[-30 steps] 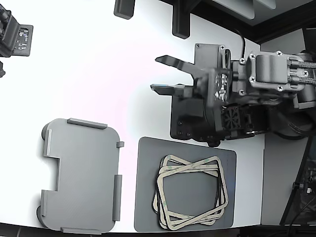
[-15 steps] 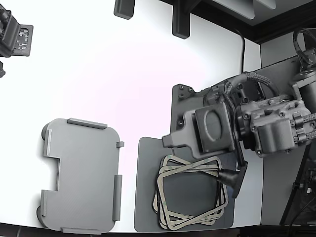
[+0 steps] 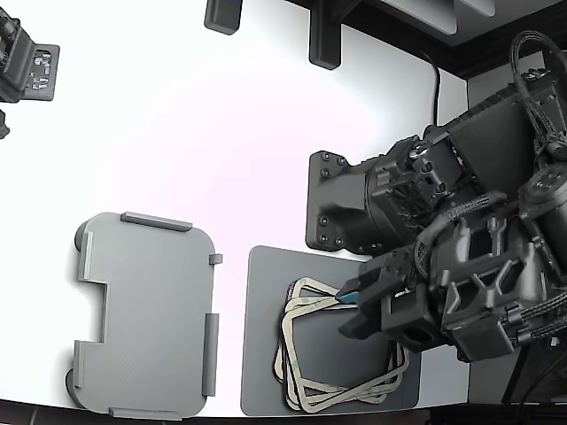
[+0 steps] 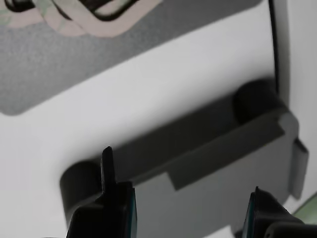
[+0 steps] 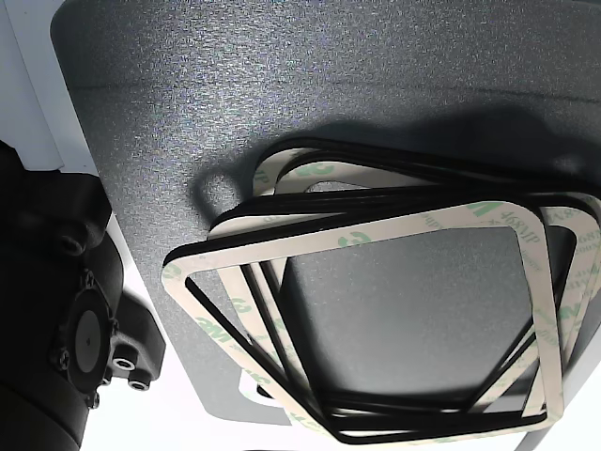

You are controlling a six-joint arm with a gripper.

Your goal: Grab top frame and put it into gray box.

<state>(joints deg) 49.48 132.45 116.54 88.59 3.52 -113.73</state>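
Pebbled dark mat (image 5: 282,85) carries thin cream top frame (image 5: 376,230).

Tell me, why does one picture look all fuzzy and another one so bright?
In the wrist view, the hand's fingers are fairly sharp, but the gray box and the mat are out of focus and blurred. In the exterior view, light glares off the white table, washing it out. In the other view, the top frame is sharp and casts a dark shadow on the mat.
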